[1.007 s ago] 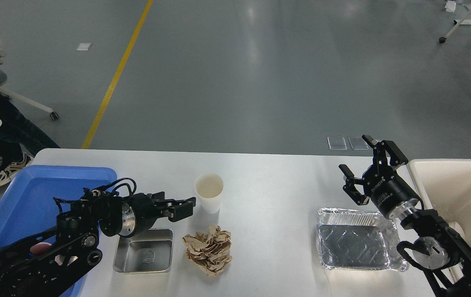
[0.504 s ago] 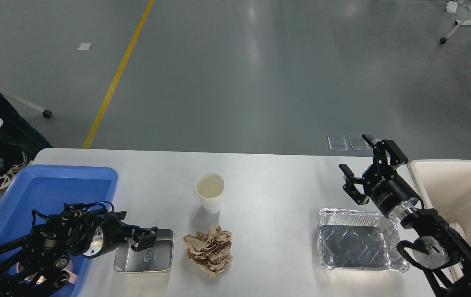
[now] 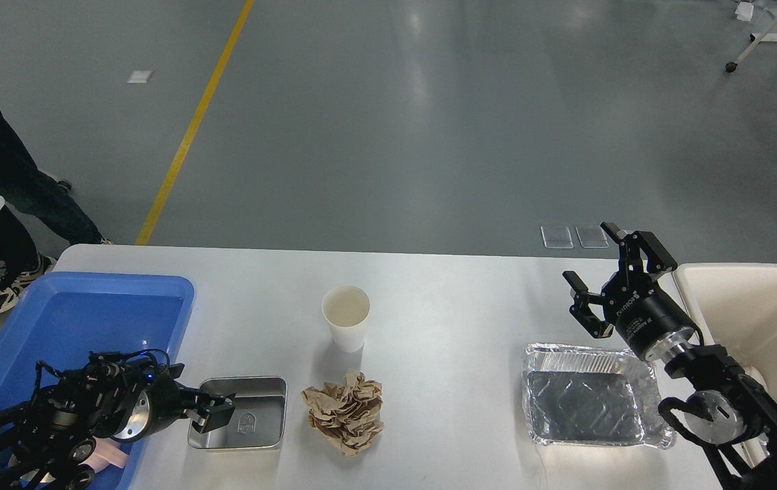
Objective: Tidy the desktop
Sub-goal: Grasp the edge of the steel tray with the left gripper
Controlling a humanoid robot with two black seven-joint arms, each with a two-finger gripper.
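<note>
Left gripper [image 3: 210, 414] low at steel tray [image 3: 252, 415] left rim, whether pinching the rim or not hard to tell – likely bound for blue bin [image 3: 54, 320]; right gripper [image 3: 609, 279] spread wide, empty, above desktop [image 3: 442, 299] by foil tray [image 3: 592, 395].

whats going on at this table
A two-armed robot is tidying the desktop. Its left gripper is low at the left edge of the small steel tray; whether it grips it I cannot tell. The right gripper hovers open above the foil tray. A paper cup and crumpled paper sit untouched.
</note>
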